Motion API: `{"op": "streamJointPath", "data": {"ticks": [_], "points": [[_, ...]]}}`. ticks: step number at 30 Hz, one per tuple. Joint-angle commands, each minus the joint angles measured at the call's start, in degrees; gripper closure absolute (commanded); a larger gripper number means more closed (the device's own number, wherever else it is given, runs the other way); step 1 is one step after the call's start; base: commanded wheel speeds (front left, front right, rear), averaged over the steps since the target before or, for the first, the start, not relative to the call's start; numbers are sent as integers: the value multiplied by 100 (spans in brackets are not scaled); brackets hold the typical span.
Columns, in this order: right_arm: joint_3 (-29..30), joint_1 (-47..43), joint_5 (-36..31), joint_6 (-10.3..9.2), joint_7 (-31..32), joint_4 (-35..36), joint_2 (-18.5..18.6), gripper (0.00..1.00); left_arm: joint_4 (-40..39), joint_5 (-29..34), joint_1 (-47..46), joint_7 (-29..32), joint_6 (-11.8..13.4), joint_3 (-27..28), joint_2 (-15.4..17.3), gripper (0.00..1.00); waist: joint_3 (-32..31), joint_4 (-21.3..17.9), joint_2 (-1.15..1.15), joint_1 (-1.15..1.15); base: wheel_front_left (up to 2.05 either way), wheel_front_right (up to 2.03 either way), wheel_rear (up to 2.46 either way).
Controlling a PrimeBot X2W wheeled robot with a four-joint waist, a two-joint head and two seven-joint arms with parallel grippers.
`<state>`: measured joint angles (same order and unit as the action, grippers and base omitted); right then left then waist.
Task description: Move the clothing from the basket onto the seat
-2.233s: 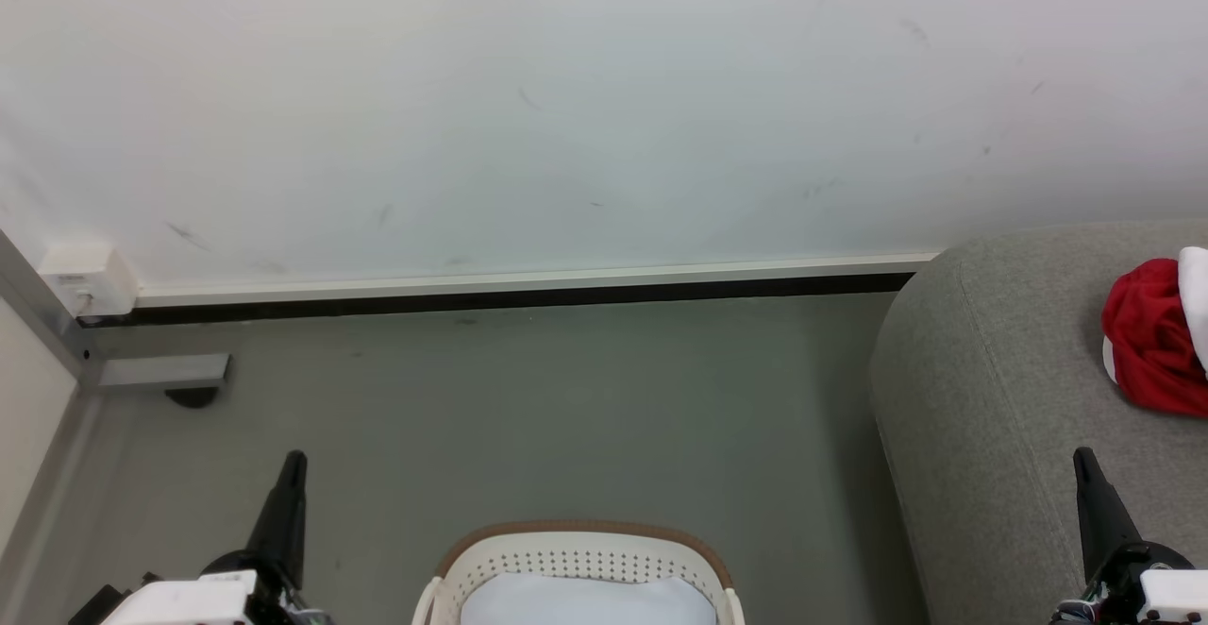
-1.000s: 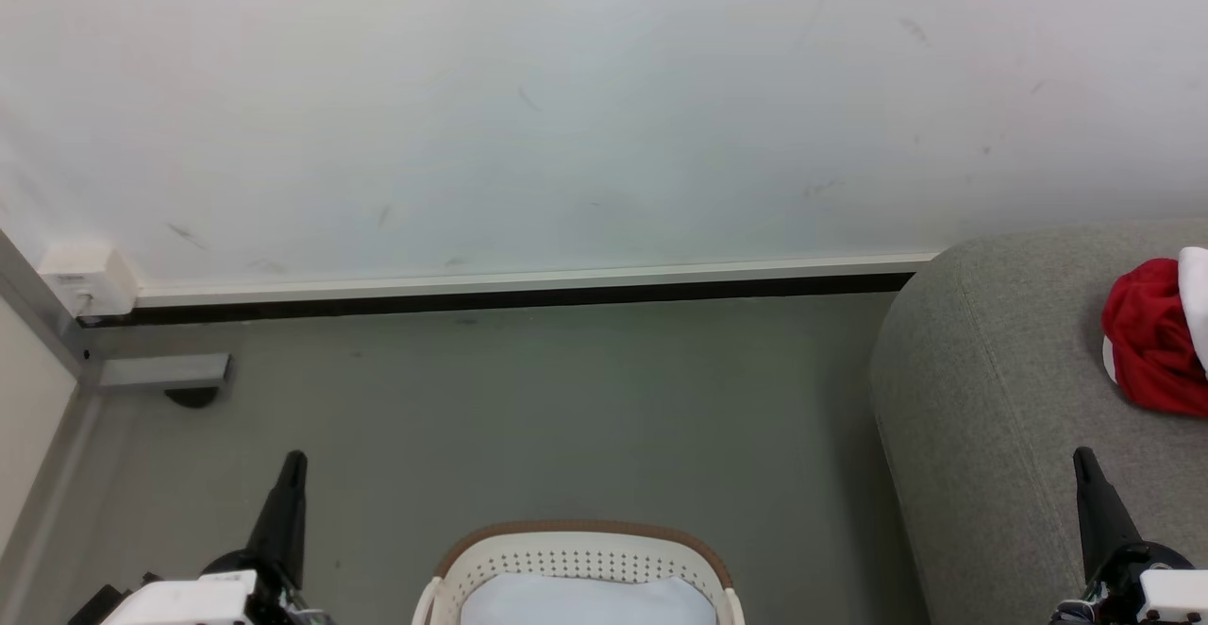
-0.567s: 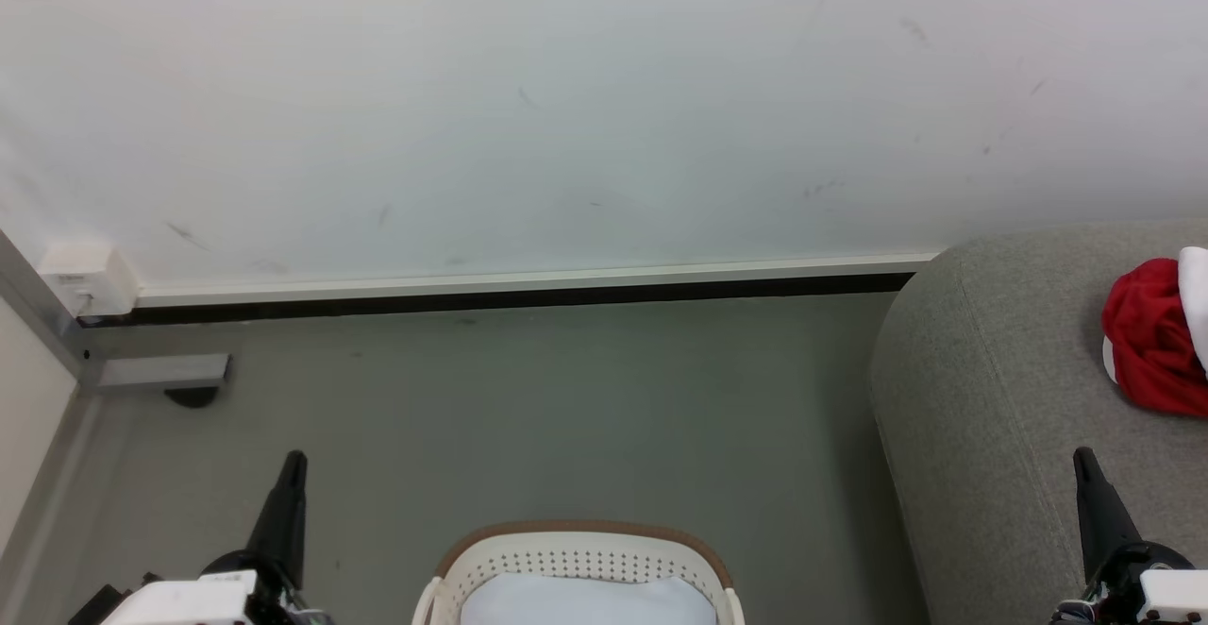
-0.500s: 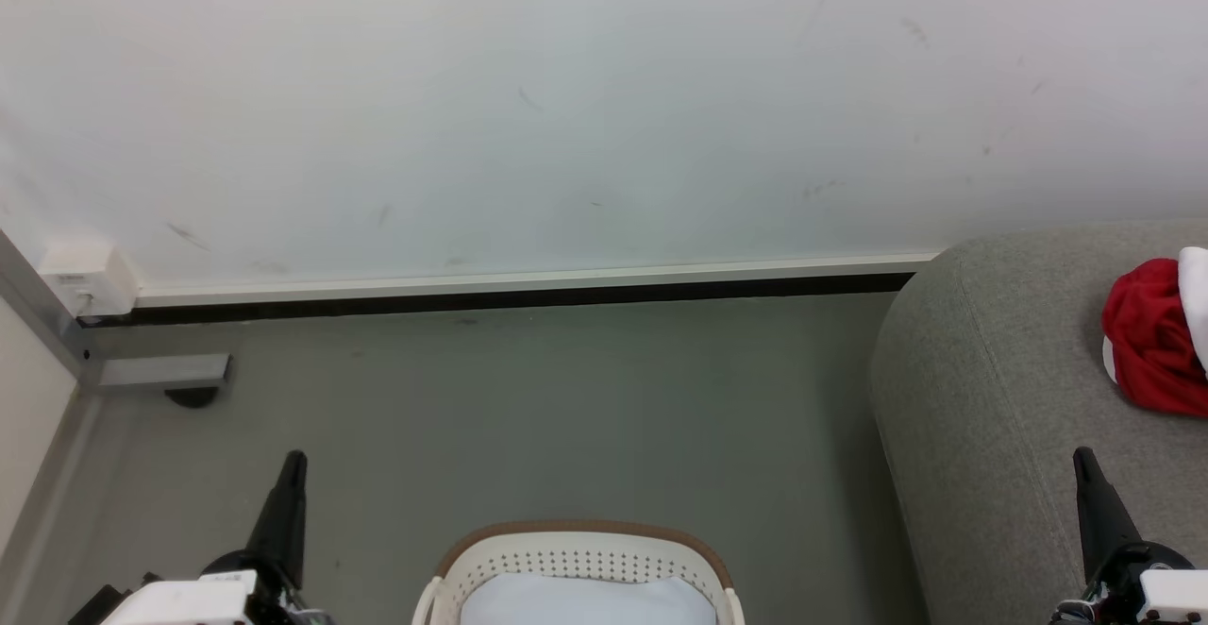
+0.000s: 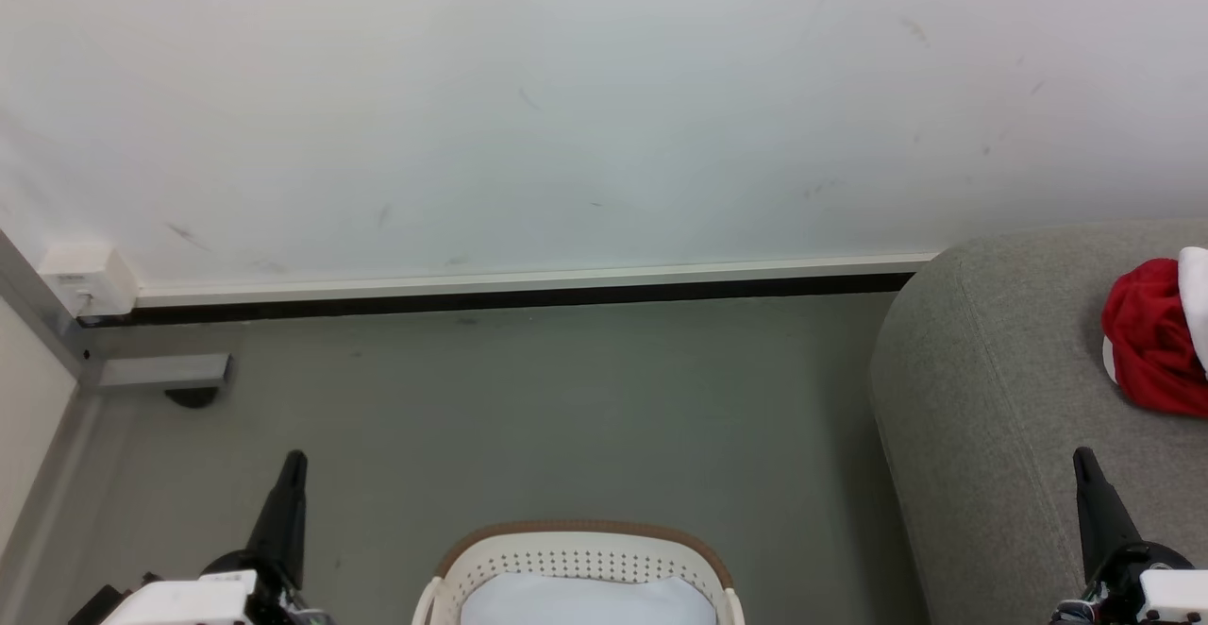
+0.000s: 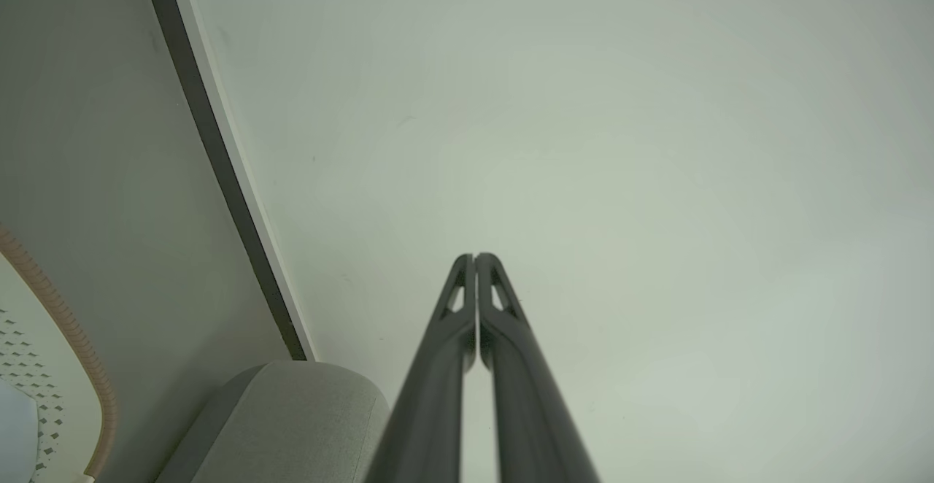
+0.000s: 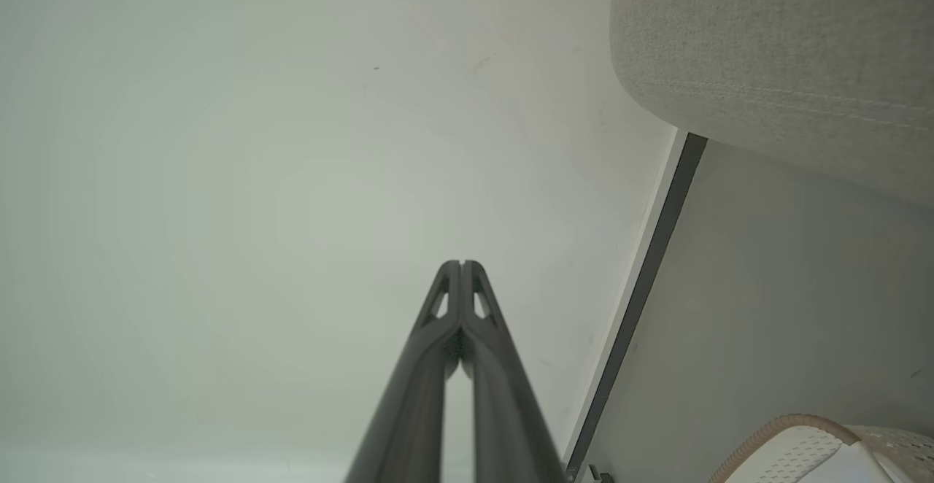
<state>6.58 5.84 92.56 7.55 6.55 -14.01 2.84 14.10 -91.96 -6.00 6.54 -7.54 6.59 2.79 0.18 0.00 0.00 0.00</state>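
A bunched red piece of clothing with a white panel lies on the grey seat at the right edge of the head view. The cream basket with its brown rim sits on the floor at bottom centre; inside it I see only a pale bluish-white bottom. My left gripper points up at the lower left, shut and empty, its tips pressed together. My right gripper rises in front of the seat at the lower right, also shut and empty.
A white wall with a dark skirting strip runs behind the grey floor. A small white box and a metal frame occupy the left corner. The seat's rounded edge and basket rim appear in the right wrist view.
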Motion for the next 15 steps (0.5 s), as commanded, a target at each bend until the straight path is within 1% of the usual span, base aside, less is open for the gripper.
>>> {"op": "streamJointPath", "data": {"ticks": [1, 15], "points": [[25, 73, -32, -12, 18, -14, -2, 100, -4, -84, -49, 16, -7, 6, 13, 100, 0, 0, 0, 0, 0, 0, 0], [26, 73, -31, -12, 19, -14, -3, 100, -5, -84, -49, 16, -7, 6, 13, 100, 0, 0, 0, 0, 0, 0, 0]]}}
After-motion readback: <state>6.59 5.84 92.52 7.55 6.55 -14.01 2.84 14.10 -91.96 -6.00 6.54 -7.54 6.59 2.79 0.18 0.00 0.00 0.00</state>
